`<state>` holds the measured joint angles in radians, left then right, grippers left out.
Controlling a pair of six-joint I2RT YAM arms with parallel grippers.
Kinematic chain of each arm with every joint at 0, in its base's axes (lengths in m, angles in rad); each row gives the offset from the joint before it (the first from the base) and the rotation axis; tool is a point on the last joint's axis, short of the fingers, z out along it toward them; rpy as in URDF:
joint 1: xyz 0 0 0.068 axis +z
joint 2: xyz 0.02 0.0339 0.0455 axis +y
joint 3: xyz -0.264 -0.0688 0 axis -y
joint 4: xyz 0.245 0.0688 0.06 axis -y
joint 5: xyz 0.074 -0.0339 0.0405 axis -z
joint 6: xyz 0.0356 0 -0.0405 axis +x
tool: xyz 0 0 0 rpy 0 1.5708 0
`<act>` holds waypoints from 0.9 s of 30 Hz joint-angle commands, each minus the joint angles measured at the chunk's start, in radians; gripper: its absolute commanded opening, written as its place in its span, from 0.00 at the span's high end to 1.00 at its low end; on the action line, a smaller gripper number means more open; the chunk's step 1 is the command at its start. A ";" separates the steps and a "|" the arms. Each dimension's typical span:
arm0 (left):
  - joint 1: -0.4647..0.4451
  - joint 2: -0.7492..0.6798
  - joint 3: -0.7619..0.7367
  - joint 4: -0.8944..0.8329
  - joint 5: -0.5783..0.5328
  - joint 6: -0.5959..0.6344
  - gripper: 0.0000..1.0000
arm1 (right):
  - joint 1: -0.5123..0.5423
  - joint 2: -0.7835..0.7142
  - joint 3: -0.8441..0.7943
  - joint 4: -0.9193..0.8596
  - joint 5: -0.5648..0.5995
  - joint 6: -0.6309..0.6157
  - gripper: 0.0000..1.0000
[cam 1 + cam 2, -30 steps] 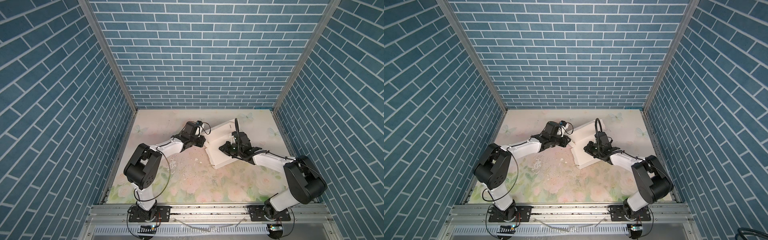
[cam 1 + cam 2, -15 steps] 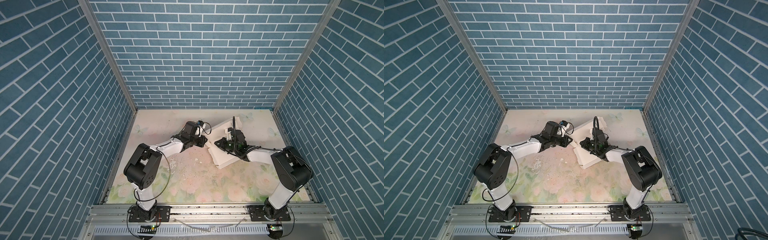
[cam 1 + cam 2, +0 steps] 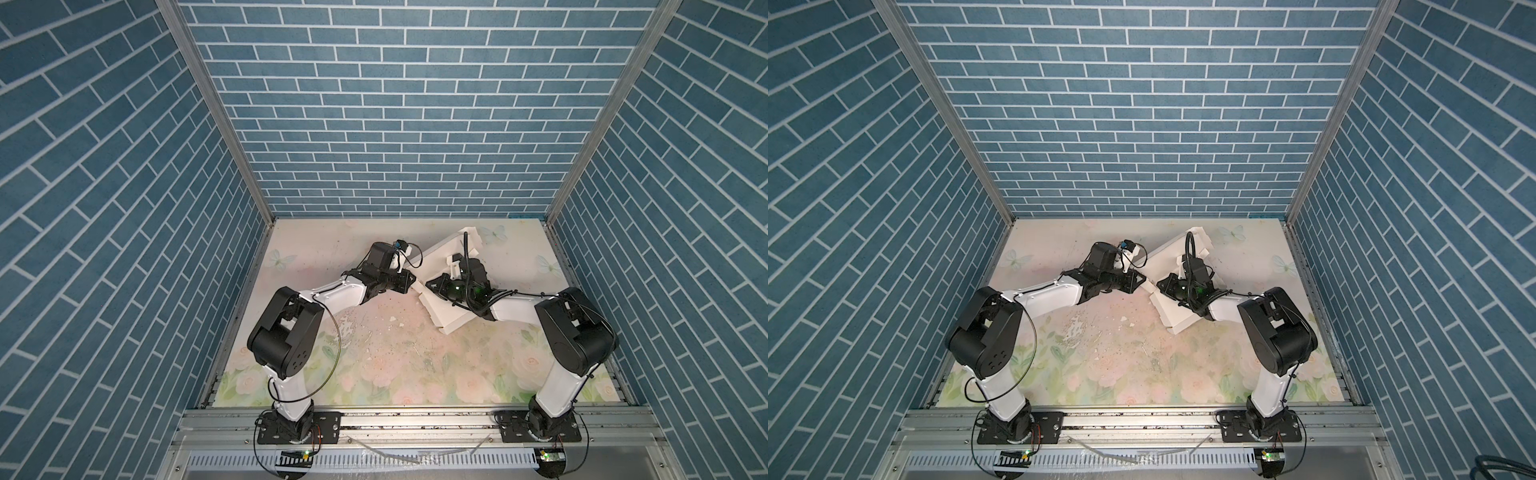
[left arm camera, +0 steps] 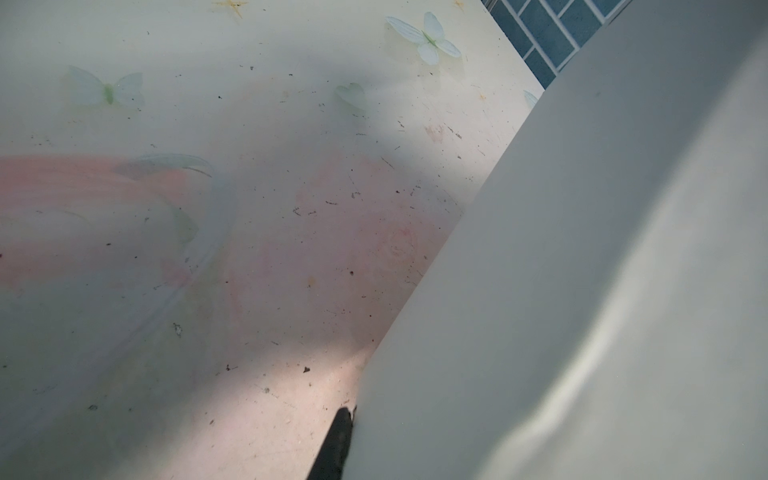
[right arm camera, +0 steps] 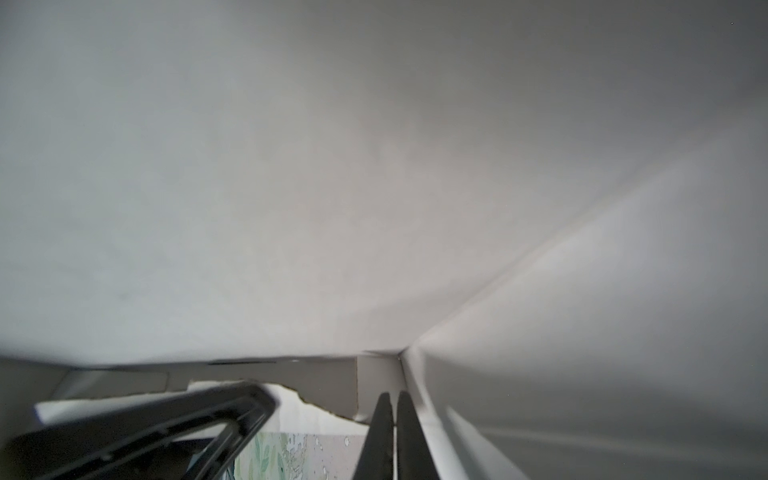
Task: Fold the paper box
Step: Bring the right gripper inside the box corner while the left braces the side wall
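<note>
The white paper box (image 3: 446,316) lies half-formed and tilted right of the mat's middle in both top views, with one flap (image 3: 1198,235) raised toward the back. My left gripper (image 3: 410,281) meets its left corner. In the left wrist view one black finger (image 4: 336,440) lies against the outside of the box wall (image 4: 582,291), which hides the other finger. My right gripper (image 5: 391,397) is shut, its fingertips pressed together in the inner corner of the box (image 5: 374,166). A top view shows the right gripper (image 3: 1162,286) inside the box.
Small white paper scraps (image 3: 392,330) lie on the floral mat (image 3: 374,365) in front of the box. Blue brick walls (image 3: 374,124) close in the back and both sides. An aluminium rail (image 3: 415,419) carrying both arm bases runs along the front.
My right gripper slid left inside the box toward its left corner, and the right arm's elbow swung inward and toward the back. The box shifted slightly. The left arm stayed put.
</note>
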<state>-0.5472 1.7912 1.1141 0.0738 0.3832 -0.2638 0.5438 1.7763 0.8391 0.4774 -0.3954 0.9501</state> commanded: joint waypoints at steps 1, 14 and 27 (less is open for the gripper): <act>0.004 -0.017 -0.012 0.015 0.018 0.000 0.78 | 0.009 0.024 0.025 0.069 -0.014 0.034 0.93; 0.003 -0.020 -0.011 0.014 0.032 0.003 0.75 | 0.042 0.058 0.042 0.110 -0.036 0.030 0.93; 0.003 -0.011 0.027 -0.047 0.044 0.057 0.75 | 0.051 0.050 0.024 0.153 -0.099 -0.025 0.93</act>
<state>-0.5415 1.7912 1.1160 0.0360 0.4095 -0.2295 0.5854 1.8198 0.8444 0.5987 -0.4587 0.9596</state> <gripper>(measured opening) 0.255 0.074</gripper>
